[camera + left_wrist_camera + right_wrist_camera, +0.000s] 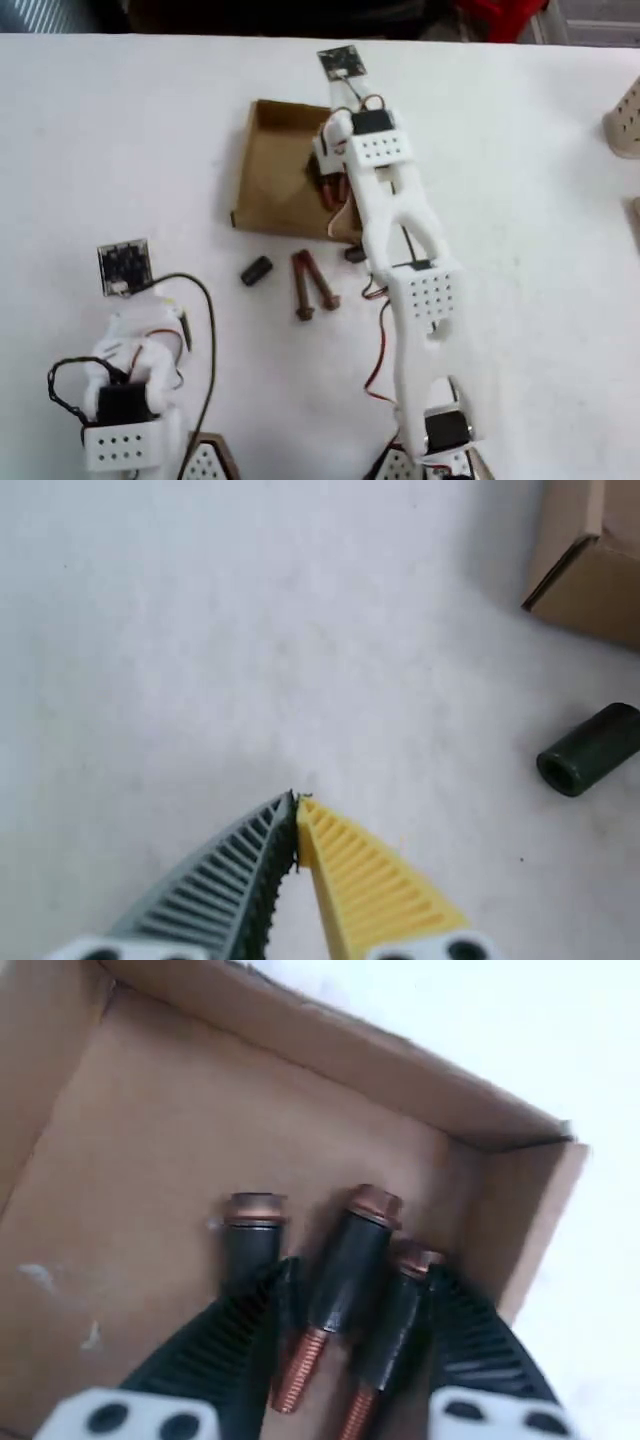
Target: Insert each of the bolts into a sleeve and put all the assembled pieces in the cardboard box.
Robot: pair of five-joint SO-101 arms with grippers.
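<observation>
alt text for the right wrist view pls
Three sleeved bolts lie side by side on the floor of the box. The right hand is open, with two of them between its fingers.

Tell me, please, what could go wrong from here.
The right tool straddles two assembled pieces in the cardboard box; closing or lifting might snag them. The loose sleeve lies on its side and may roll when nudged. The two bolts lie side by side, so gripping one could shift the other.
</observation>
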